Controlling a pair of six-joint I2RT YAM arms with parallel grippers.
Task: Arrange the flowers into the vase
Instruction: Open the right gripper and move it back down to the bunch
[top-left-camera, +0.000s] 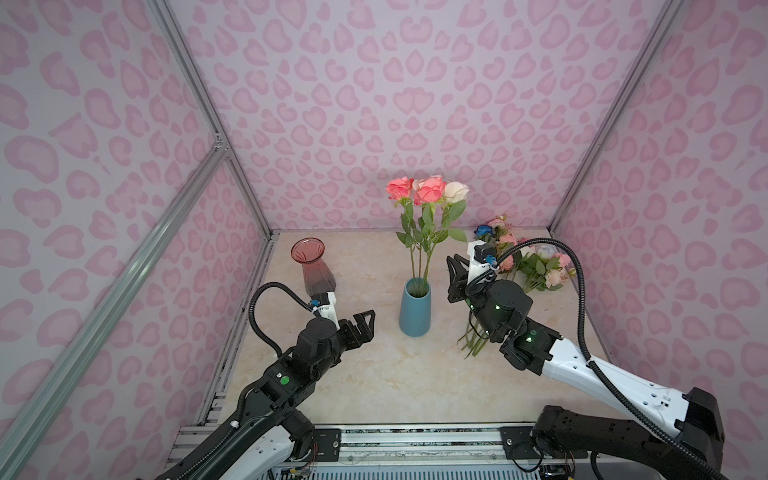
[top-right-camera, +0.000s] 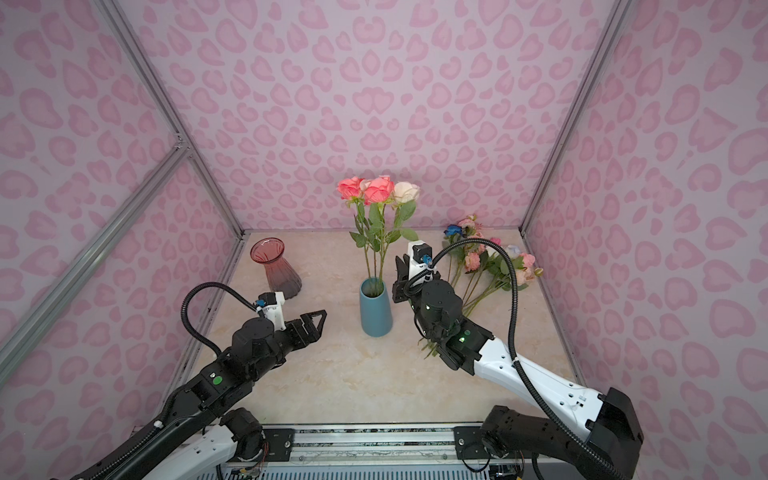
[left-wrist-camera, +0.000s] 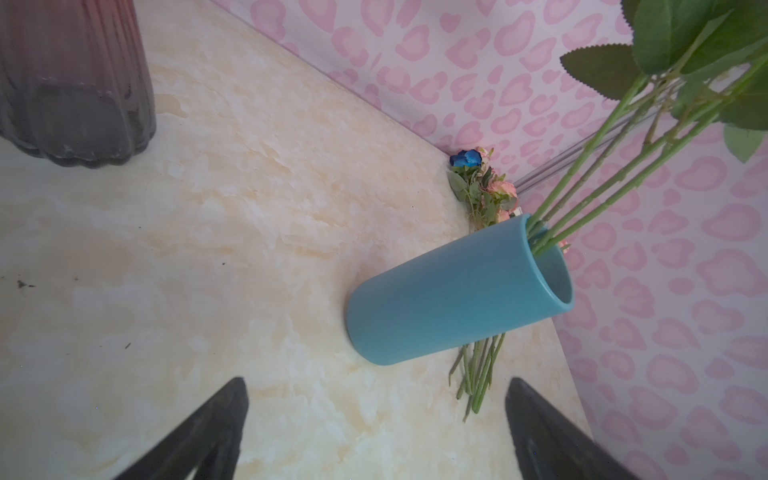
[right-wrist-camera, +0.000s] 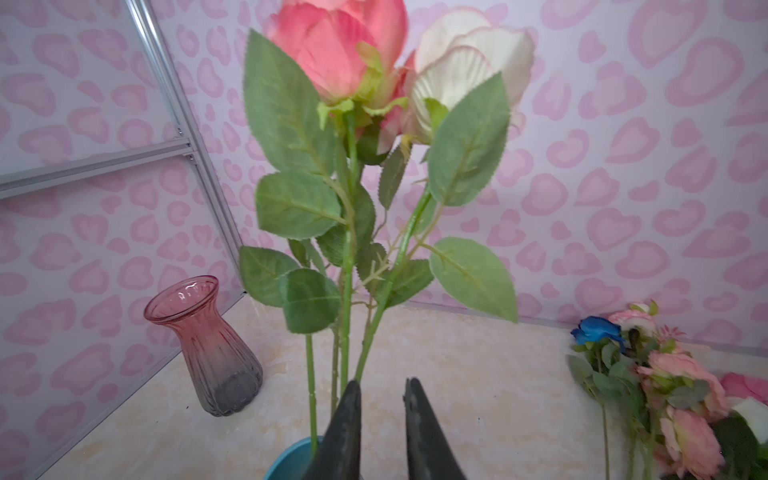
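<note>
A blue vase stands mid-table, holding upright pink and cream roses. More of the flowers lie in a pile at the back right, with one deep blue bloom among them. My right gripper hangs just right of the vase's rim. It is narrowly open with nothing in the gap, and the vase stems pass beside one finger. My left gripper is wide open and empty, left of the vase.
A pink glass vase stands empty at the back left. Cut stem ends of the pile reach towards the front, under my right arm. Pink patterned walls enclose the table on three sides.
</note>
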